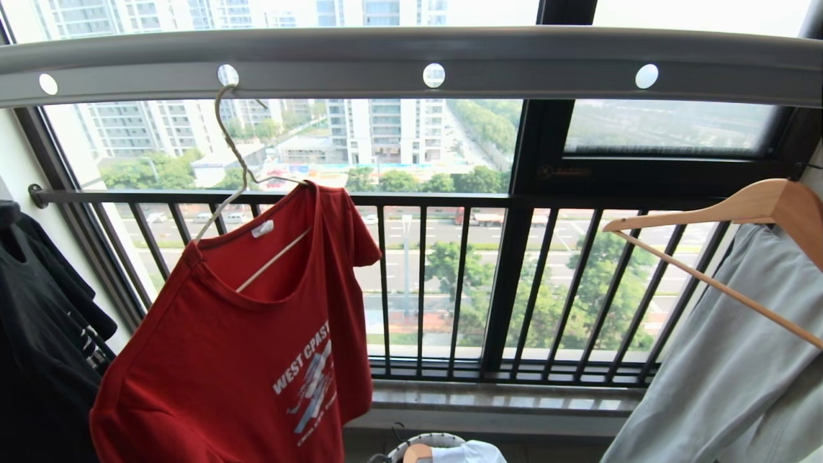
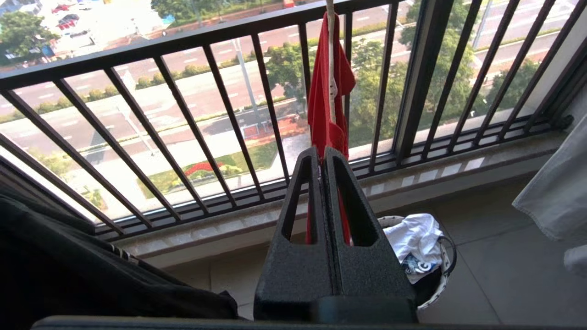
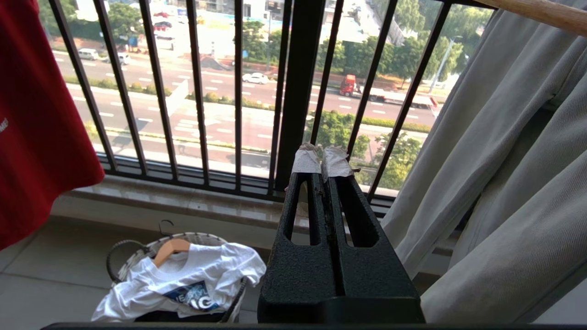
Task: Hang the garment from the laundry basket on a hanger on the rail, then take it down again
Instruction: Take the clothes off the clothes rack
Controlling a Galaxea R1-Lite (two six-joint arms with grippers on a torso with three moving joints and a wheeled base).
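Garment [image 1: 244,360], printed "WEST COAST", hangs from the hanger [image 1: 235,154].

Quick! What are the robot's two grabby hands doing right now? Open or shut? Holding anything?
Left gripper: shut, holding nothing, pointed at the hanging red T-shirt.
Right gripper: shut, empty, pointed at the window bars.

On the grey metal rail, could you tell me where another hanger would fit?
The grey perforated rail is free between the red T-shirt on its cream wire hanger and the light-wood hanger at the right. The left end is crowded by a black T-shirt.
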